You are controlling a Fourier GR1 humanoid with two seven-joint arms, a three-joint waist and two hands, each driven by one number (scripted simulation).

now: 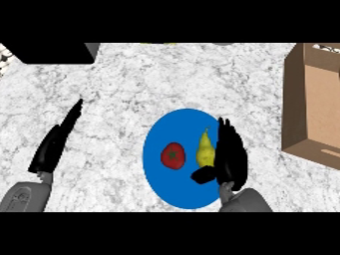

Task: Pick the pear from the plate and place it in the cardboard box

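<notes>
Both of mine are open: my right hand (230, 155) stretches over the blue plate (178, 193), straight fingers (228, 133) just beside the pear (204, 148); my left hand (53, 145) rests at left.

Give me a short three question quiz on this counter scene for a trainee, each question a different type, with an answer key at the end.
1. True or false: the pear lies inside the cardboard box.
2. What lies on the blue plate just left of the pear? A banana, B tomato, C cup.
3. Fill in: the ___ hand is right beside the pear.
Key: 1 false, it lies on the blue plate. 2 B. 3 right hand.
</notes>
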